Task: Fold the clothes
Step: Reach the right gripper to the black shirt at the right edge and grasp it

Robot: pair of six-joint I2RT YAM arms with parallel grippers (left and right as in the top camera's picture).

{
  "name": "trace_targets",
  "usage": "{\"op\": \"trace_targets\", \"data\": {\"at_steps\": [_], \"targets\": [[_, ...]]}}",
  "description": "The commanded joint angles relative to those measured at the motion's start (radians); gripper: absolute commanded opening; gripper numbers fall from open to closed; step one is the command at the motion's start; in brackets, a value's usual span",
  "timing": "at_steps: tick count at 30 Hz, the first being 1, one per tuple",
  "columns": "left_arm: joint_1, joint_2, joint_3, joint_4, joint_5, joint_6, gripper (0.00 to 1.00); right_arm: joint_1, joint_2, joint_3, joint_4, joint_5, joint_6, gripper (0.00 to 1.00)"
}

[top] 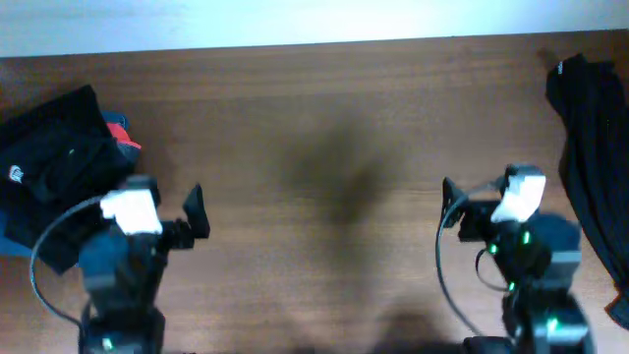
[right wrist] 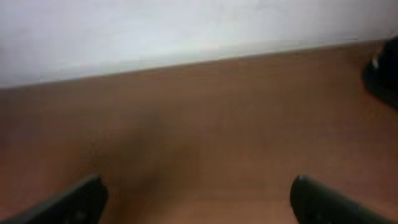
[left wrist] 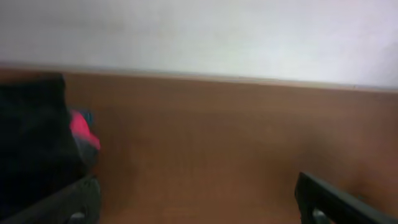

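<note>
A stack of folded black clothes [top: 54,162] with a small white logo lies at the table's left edge, and it shows dark at the left of the left wrist view [left wrist: 31,137]. A loose, crumpled black shirt [top: 595,147] lies along the right edge; a corner of it [right wrist: 384,71] appears in the right wrist view. My left gripper [top: 138,192] [left wrist: 199,202] hovers open over bare wood just right of the stack, with nothing between its fingers. My right gripper [top: 513,182] [right wrist: 199,196] is also open and empty, left of the loose shirt.
Something red [top: 119,134] [left wrist: 84,130] peeks from the right side of the folded stack, and a bit of blue [top: 10,241] shows under its near edge. The brown wooden table [top: 324,128] meets a pale wall at the back.
</note>
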Motion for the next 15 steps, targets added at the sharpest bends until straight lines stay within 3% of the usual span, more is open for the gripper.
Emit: {"op": "trace_targets", "data": {"at_steps": [1, 8, 13, 15], "targets": [[-0.002, 0.199, 0.190, -0.142, 0.050, -0.002, 0.99, 0.003, 0.206, 0.223, -0.146, 0.014, 0.004, 0.99], [-0.002, 0.410, 0.388, -0.360, 0.090, -0.002, 0.99, 0.003, 0.474, 0.410, -0.247, 0.017, -0.057, 0.99], [-0.002, 0.420, 0.393, -0.354, 0.108, -0.002, 0.99, -0.032, 0.682, 0.526, -0.252, 0.273, -0.132, 0.99], [-0.002, 0.420, 0.393, -0.354, 0.108, -0.002, 0.99, -0.139, 0.837, 0.600, -0.250, 0.327, -0.131, 0.97]]}}
